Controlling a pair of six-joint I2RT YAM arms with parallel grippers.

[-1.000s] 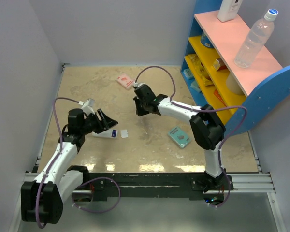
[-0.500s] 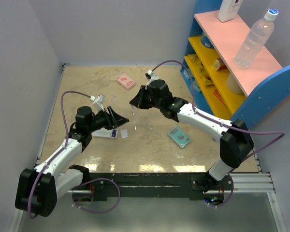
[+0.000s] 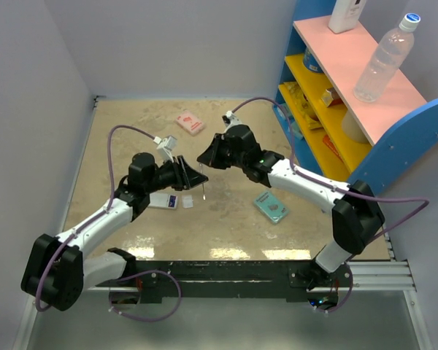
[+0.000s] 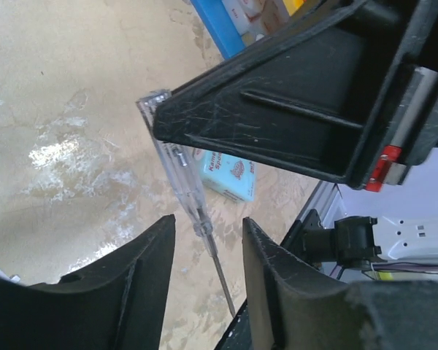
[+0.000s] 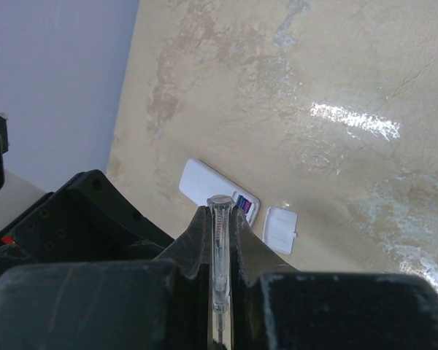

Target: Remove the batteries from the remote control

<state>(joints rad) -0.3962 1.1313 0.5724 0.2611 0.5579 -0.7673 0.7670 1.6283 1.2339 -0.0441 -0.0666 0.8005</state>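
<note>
The white remote control (image 3: 163, 200) lies on the table with its battery compartment open; a purple and red battery end (image 5: 243, 206) shows inside. Its small white cover (image 3: 187, 201) lies loose beside it. My right gripper (image 3: 204, 158) is shut on a clear-handled screwdriver (image 3: 203, 182), tip down, above the table just right of the remote. In the right wrist view the gripper (image 5: 219, 211) pinches the handle (image 5: 219, 248) over the remote (image 5: 208, 186). My left gripper (image 3: 197, 177) is open, its fingers (image 4: 150, 248) straddling the screwdriver shaft (image 4: 177, 171) without touching it.
A pink packet (image 3: 189, 122) lies at the back of the table. A teal flat box (image 3: 271, 205) lies right of centre. A blue shelf unit (image 3: 416, 138) with a clear bottle (image 3: 383, 58) and a white container (image 3: 345, 14) stands at the right.
My left gripper has swung right from over the remote up to the hanging screwdriver. My right gripper has kept hold of the screwdriver, rising and still moving slowly.
</note>
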